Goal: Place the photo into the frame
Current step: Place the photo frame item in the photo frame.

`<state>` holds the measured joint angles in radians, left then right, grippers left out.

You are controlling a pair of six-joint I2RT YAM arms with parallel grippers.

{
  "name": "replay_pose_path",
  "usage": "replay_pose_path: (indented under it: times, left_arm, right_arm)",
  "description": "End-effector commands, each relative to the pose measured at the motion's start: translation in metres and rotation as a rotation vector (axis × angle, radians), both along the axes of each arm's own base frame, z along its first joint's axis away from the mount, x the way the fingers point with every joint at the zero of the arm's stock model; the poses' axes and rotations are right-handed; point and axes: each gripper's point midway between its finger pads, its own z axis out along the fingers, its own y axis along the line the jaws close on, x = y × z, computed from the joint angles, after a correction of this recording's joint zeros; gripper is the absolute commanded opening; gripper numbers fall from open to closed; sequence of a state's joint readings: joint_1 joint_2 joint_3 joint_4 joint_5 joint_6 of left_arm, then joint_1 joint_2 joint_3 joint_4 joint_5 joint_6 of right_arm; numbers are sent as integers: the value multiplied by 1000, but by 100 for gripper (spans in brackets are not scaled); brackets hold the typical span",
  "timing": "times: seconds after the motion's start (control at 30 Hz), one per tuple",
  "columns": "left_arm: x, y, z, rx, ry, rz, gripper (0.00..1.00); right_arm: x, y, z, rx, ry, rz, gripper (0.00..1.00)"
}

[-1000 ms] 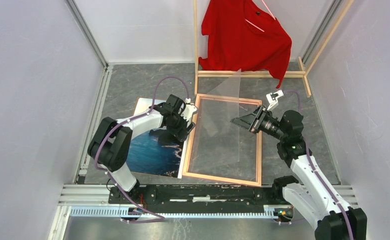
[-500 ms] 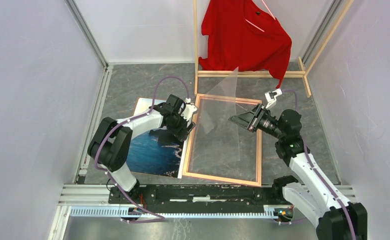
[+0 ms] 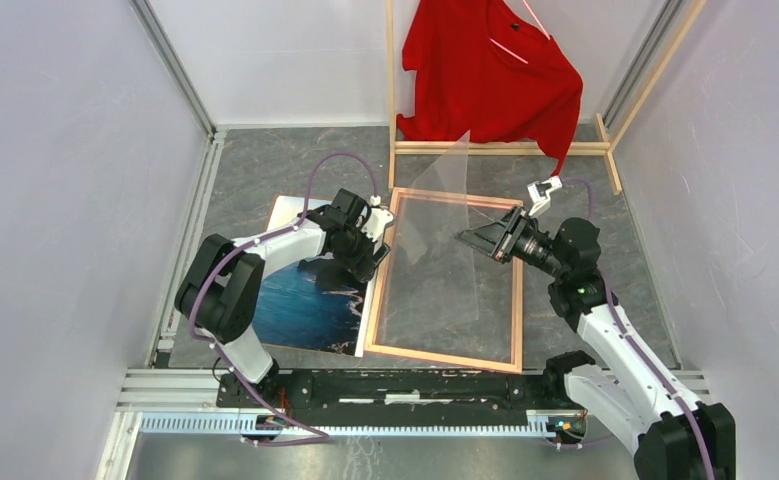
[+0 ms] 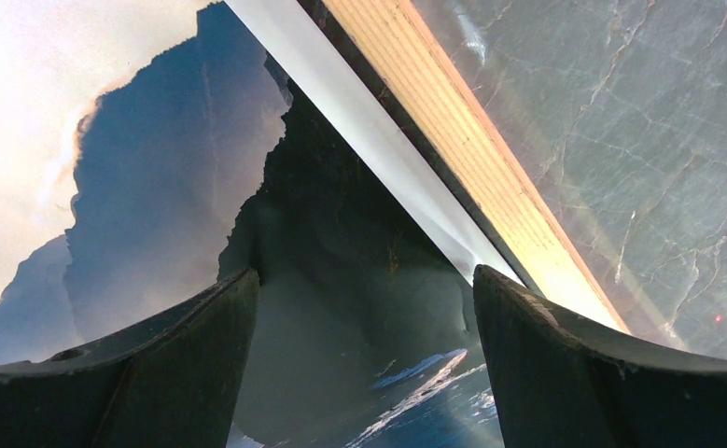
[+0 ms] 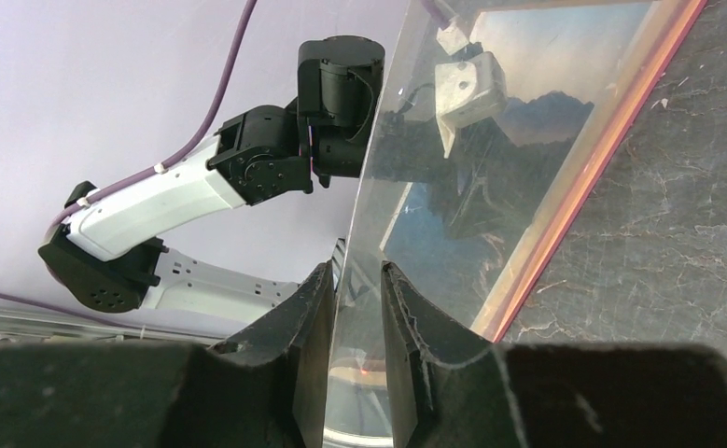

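Tabletop [image 3: 265,170] of grey marbled pattern carries everything. The frame [image 3: 443,358] lies flat on it near the middle, between the two arms. Beyond the frame's far rail stands a tall wooden clothes rack [image 3: 391,80] with a red shirt [image 3: 495,80] hanging on it.

The frame is a thin rectangle, pinkish from above and light wood up close. The grey surface shows through its opening.

Left of the frame the photo [image 3: 300,300] lies face up and wholly outside it. Dark cliffs and pale sky are at its far end, blue water at its near end, and a white border runs along the side facing the frame. That border sits just beside the frame's left rail; whether the two touch cannot be told.

Above the frame a clear sheet [image 3: 443,215] stands tilted, its top corner rising past the frame's far rail toward the rack. Its lower edge is hard to make out.

The right gripper [image 3: 465,238] reaches in from the frame's right rail. It pinches the sheet's edge, one finger on each face, over the far right part of the frame.

The left gripper [image 3: 370,262] hangs over the photo's cliff area, close to the frame's left rail about midway along it. Its jaws are spread wide, with only the print below them.
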<state>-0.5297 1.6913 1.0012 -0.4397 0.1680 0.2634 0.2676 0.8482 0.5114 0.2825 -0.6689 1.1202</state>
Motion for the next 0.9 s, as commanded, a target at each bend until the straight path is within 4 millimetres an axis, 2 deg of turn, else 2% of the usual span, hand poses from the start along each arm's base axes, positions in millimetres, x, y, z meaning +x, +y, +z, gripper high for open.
replay_pose_path:
  times: [0.0, 0.43, 0.73, 0.87]
  left_arm:
    - [0, -8, 12, -50, -5, 12, 90]
    - [-1, -7, 10, -43, 0, 13, 89]
    - [-1, -10, 12, -67, -14, 16, 89]
    - [0, -12, 13, -84, -22, 13, 89]
  right_arm:
    - [2, 2, 18, 23, -66, -11, 30]
    - [5, -4, 0, 36, 62, -115, 25]
    - [5, 5, 2, 60, 92, -113, 24]
    - [4, 6, -7, 56, 121, -122, 24]
